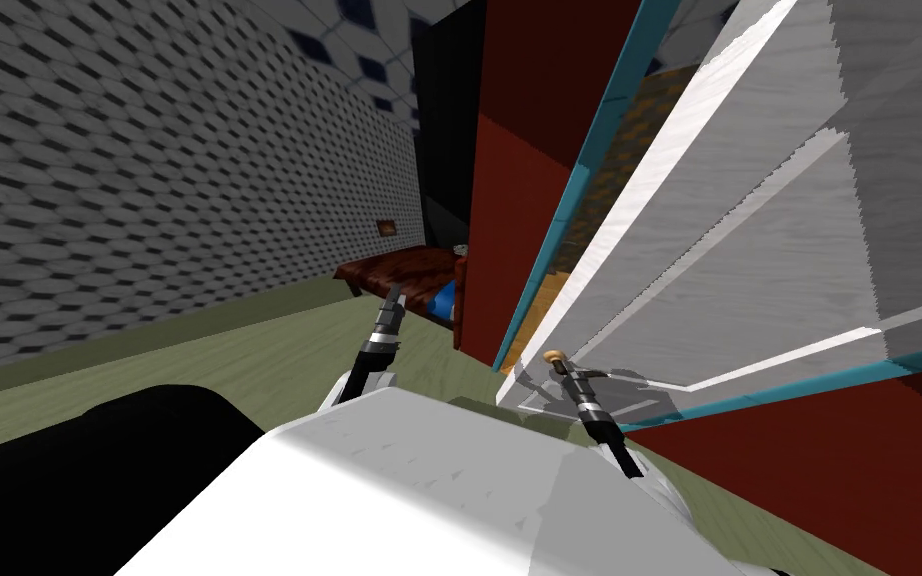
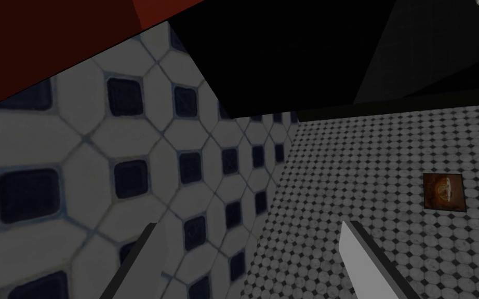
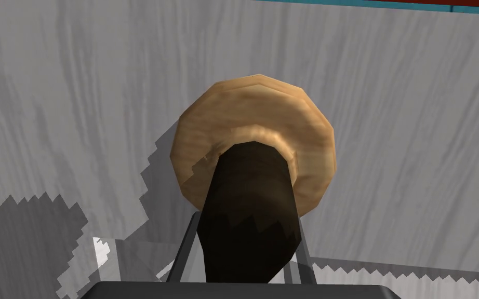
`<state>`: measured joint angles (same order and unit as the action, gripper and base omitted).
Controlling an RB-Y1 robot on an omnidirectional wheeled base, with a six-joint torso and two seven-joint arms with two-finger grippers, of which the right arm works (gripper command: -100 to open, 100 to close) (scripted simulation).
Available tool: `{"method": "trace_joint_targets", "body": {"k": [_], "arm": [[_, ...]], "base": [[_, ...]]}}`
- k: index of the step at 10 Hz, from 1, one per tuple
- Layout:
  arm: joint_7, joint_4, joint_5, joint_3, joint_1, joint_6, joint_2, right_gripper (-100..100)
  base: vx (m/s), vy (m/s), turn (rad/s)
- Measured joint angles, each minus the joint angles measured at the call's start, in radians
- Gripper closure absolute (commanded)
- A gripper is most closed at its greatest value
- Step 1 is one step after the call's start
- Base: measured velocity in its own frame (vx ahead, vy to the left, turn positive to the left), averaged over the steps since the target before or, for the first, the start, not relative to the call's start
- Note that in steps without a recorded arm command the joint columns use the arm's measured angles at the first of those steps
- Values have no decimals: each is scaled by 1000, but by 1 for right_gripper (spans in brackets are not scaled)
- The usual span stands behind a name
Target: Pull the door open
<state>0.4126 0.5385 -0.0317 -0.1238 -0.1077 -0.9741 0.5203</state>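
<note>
**Right gripper clamped on the door handle, door ajar**

The right gripper (image 3: 247, 218) has its two fingers pressed against the sides of the dark door handle (image 3: 249, 197). The handle stands out from a round tan plate (image 3: 285, 119) on the door (image 3: 415, 130). In the head view the same gripper (image 1: 556, 362) sits at the handle (image 1: 553, 355), near the free edge of the grey-white, wood-grained door (image 1: 749, 250).

The door stands out at an angle from its teal frame (image 1: 589, 160). An orange-brown surface (image 1: 549, 290) shows through the gap.

The left gripper (image 1: 396, 296) is held forward, well apart from the door. Its fingers (image 2: 358, 254) are spread with nothing between them.

The frame is set in a deep red wall (image 1: 539, 100). To the left runs a wall of small grey and dark tiles (image 1: 149, 180) with a small framed picture (image 1: 386, 228) on it. The floor (image 1: 249, 360) is olive green. A dark red-brown table (image 1: 409, 268) stands against the red wall, with a black area (image 1: 444, 120) above it.
</note>
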Motion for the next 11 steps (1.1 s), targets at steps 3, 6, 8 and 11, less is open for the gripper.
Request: {"method": "trace_joint_targets", "body": {"k": [3,6,8,11], "arm": [[26,7,9,-23,34,-44,24,100],[44,-9,15,-38,47,-89,38,100],[53,-23,13,-41,52,-113,50,100],[63,-38,14,-52,66,-156,66,100]], "base": [[-190,-84,102],[-139,-64,109],[-245,-125,197],[-204,-105,166]]}}
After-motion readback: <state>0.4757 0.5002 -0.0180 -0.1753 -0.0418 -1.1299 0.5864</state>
